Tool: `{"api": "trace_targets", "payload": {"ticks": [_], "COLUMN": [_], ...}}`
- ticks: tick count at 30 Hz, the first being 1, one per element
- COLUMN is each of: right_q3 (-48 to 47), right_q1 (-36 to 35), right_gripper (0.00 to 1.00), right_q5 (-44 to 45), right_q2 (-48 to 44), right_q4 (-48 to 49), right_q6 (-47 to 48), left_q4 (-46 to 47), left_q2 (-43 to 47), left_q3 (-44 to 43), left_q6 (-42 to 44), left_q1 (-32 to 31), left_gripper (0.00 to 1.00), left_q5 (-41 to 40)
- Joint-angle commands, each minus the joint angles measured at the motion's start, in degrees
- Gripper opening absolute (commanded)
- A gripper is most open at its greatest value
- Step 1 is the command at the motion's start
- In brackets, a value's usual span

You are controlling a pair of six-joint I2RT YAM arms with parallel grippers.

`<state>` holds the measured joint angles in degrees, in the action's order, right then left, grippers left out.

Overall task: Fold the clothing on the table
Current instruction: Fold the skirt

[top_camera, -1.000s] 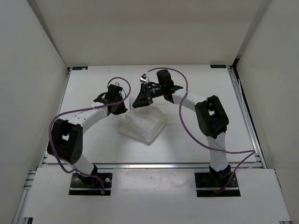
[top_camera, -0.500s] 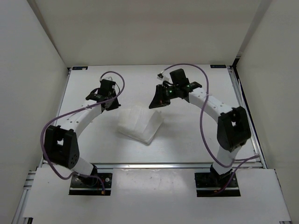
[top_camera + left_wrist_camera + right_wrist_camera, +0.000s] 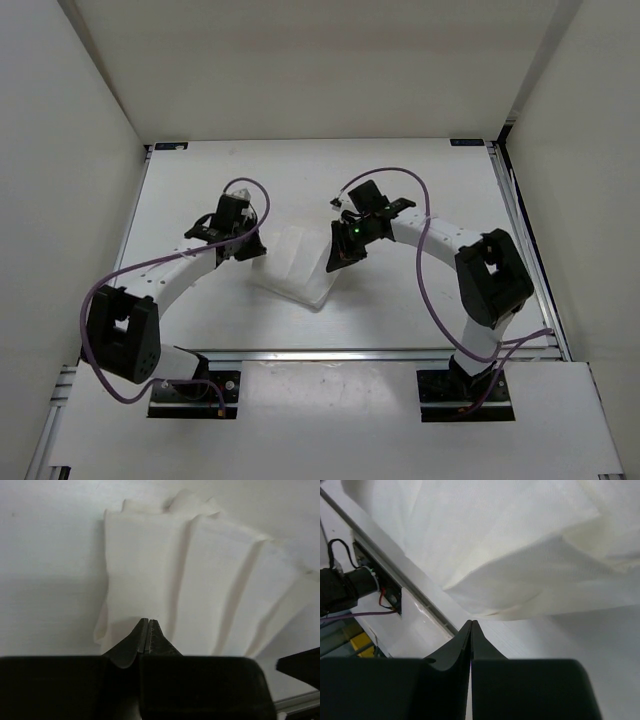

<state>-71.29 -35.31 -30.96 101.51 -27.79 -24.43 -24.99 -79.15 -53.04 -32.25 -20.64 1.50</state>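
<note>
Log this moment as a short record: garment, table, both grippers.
clothing: white, folded into a layered stack, lying on the table
table: white, metal rails at its edges
left gripper: shut, tips at the clothing's edge; grip on fabric unclear
right gripper: shut, tips just off the clothing's edge, holding nothing
</note>
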Motion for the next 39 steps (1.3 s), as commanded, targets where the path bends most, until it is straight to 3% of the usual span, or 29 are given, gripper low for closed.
{"api": "trace_targets", "payload": {"ticks": [1, 10, 14, 18, 23, 26, 27, 28, 30, 31, 34, 39], "right_q3": [-3.9, -10.7, -14.7, -18.5, -19.3, -14.8, -12.4, -10.7, -2.0, 0.7, 14.0, 26.9], "right_q1": [0.0, 1.4, 2.4, 3.2, 2.8, 4.7, 5.4, 6.7, 9.0, 10.4, 15.6, 29.3], "right_gripper": [0.00, 0.01, 0.00, 0.00, 0.02, 0.06, 0.17, 0.26, 0.34, 0.42, 0.45, 0.53], "right_q5": [3.3, 10.0, 11.4, 12.5, 11.9, 8.5, 6.6, 6.0, 5.9, 6.9, 11.9, 10.6], "right_q2": [3.4, 13.5, 14.0, 11.5, 1.4, -4.8, -6.1, -8.5, -14.2, -18.5, -28.8, -44.9], "right_q4": [-1.0, -5.4, -8.1, -12.2, -13.3, -11.0, -9.8, -9.5, -5.8, -4.8, -3.8, -5.3], "right_q6": [2.4, 6.0, 7.0, 8.2, 8.5, 5.2, 3.0, 2.3, -0.8, -1.4, -3.3, -4.7], "left_q4": [1.3, 5.6, 8.7, 7.9, 3.7, 1.0, 0.0, -1.5, -2.5, -3.3, -4.3, -5.2], "left_q2": [-0.3, -3.1, -3.6, -4.3, -2.5, -1.8, -1.1, -0.5, 2.1, 4.1, 9.8, 16.3], "left_q3": [4.3, 13.1, 14.6, 10.3, 0.6, -5.4, -7.1, -7.8, -7.1, -5.6, 0.2, 10.7], "left_q6": [-0.1, -0.3, -0.4, 1.0, 1.7, 2.5, 2.8, 3.5, 4.2, 4.0, 2.9, 1.5], "left_q1": [0.0, 1.6, 3.6, 4.4, 6.1, 5.9, 5.4, 4.6, 4.0, 4.2, 5.7, 5.9], "left_gripper": [0.00, 0.00, 0.00, 0.00, 0.01, 0.12, 0.19, 0.32, 0.38, 0.39, 0.37, 0.35], "left_q5": [-3.2, -6.1, -6.9, -6.0, -2.9, 0.9, 2.3, 3.2, 3.9, 4.3, 6.8, 10.0]}}
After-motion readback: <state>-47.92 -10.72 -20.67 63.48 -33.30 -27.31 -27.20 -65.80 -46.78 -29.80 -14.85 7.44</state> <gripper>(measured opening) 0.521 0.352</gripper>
